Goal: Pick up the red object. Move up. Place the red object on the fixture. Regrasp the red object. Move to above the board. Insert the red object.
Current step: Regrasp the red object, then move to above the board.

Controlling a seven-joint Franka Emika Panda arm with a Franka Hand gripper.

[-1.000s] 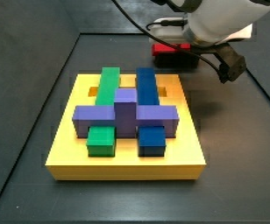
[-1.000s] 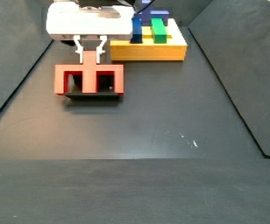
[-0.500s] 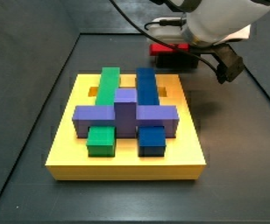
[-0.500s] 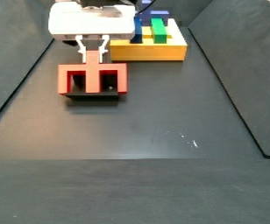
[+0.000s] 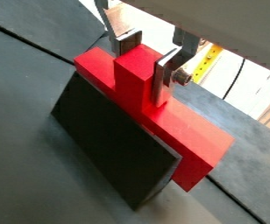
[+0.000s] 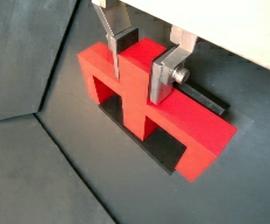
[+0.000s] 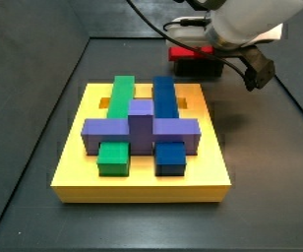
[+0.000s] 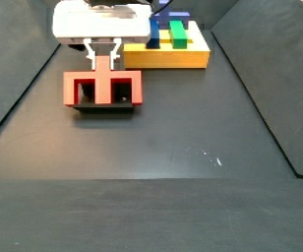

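The red object (image 5: 187, 140) stands upright over the fixture (image 5: 108, 140), its wide bar and two short legs showing clearly in a wrist view (image 6: 202, 133). My gripper (image 5: 147, 66) stands over it with one silver finger on each side of the central stem, shut on the stem (image 6: 138, 80). In a side view the red object (image 8: 101, 91) sits in front of the board (image 8: 181, 59), with the gripper (image 8: 103, 59) just above it. From the opposite side view the red object (image 7: 187, 52) shows behind the board (image 7: 76, 162), partly hidden by the arm.
The yellow board carries green (image 7: 119, 94), blue (image 7: 163, 94) and purple (image 7: 141, 128) blocks. Black walls edge the dark floor (image 8: 167, 167). The fixture (image 8: 104, 111) stands close to the board's near side.
Almost nothing differs. In one side view the red object and the arm sit just as they did a second ago.
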